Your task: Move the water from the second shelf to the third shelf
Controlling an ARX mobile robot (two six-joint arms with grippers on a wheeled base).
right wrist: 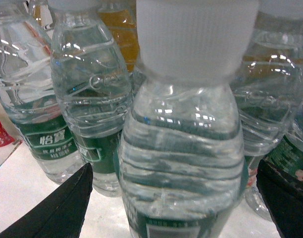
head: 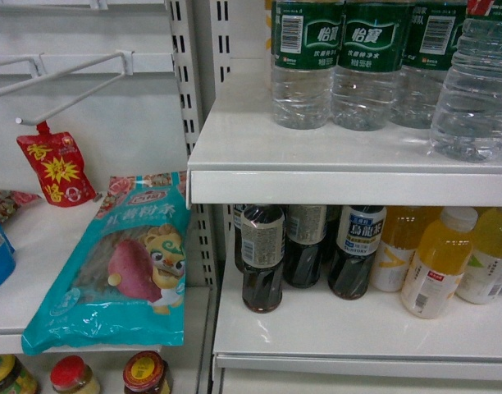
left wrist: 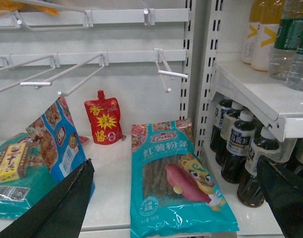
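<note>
Several bottles of water (head: 303, 66) with green labels stand on the upper right shelf (head: 259, 139) in the head view. The right wrist view shows one bottle of water (right wrist: 183, 148) very close, white cap on top, upright on the shelf. My right gripper (right wrist: 175, 203) is open around it, one black finger on each side with a gap to the bottle on both. My left gripper (left wrist: 174, 198) is open and empty in front of the left shelf, over a teal bag (left wrist: 178, 181). Neither gripper shows in the head view.
Below the water shelf stand dark tea bottles (head: 262, 258) and yellow drink bottles (head: 435, 263). On the left shelf lie the teal bag (head: 124, 263), a red pouch (head: 56, 168) and blue packets (left wrist: 60, 139). White hooks (left wrist: 164, 69) stick out above. Jars (head: 144, 373) stand lower.
</note>
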